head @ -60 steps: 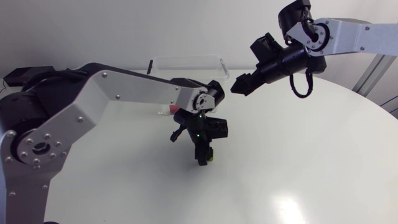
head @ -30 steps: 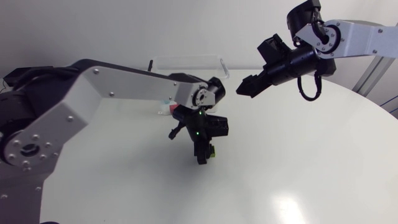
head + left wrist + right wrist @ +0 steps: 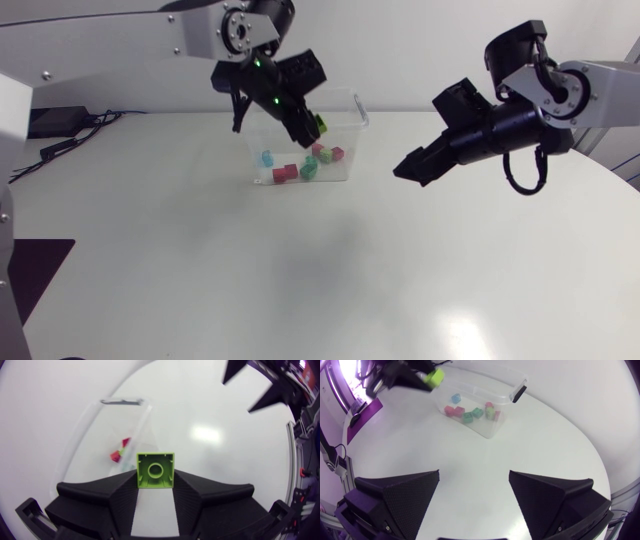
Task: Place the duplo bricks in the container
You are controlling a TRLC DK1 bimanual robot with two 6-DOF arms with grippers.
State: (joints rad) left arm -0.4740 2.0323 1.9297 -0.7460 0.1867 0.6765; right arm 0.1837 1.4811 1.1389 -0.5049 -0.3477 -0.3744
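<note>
- White round table (image 3: 300, 290) carries a clear container (image 3: 355, 130) near its far edge.
- Above the container hangs the left gripper (image 3: 303, 122), its fingers pinching a lime-green duplo brick (image 3: 155, 470) from two sides.
- Several bricks lie on the container's floor: a red brick (image 3: 285, 173), a blue brick (image 3: 267, 158), a dark green brick (image 3: 309, 168) and a pink brick (image 3: 337, 153).
- Off to the side, well apart from the container, the right gripper (image 3: 474, 474) is held above the table with its fingers spread wide.
</note>
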